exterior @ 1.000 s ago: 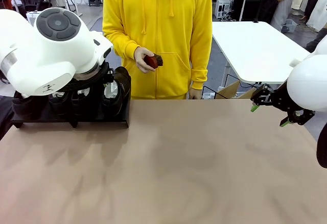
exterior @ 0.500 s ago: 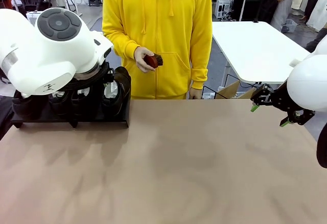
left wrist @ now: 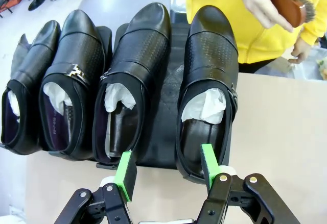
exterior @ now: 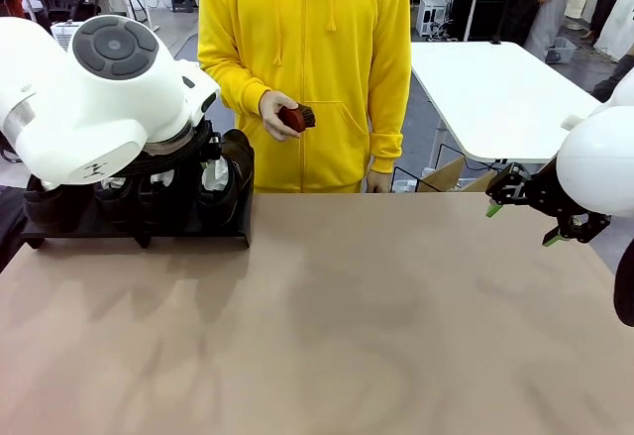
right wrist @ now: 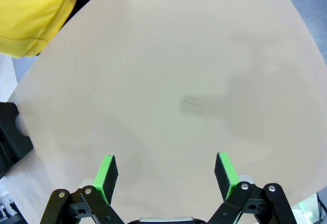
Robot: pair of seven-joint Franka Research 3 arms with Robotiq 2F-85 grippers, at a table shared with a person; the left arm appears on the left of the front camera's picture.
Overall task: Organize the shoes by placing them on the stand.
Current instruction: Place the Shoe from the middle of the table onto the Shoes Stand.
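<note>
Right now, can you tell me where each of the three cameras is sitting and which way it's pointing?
Front view: fixed on the robot's side, looking across the table at the person; both white arms enter from the sides.
Left wrist view: on the left arm, looking down past the open left gripper at four shoes on the stand.
Right wrist view: on the right arm, looking down past the open right gripper at bare tabletop.
Shared: front and left wrist views both show the person's hand holding the brush.

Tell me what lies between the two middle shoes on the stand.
Nothing. In the left wrist view the buckled shoe and the perforated shoe sit side by side, nearly touching, with a sliver of the stand beyond them.
</note>
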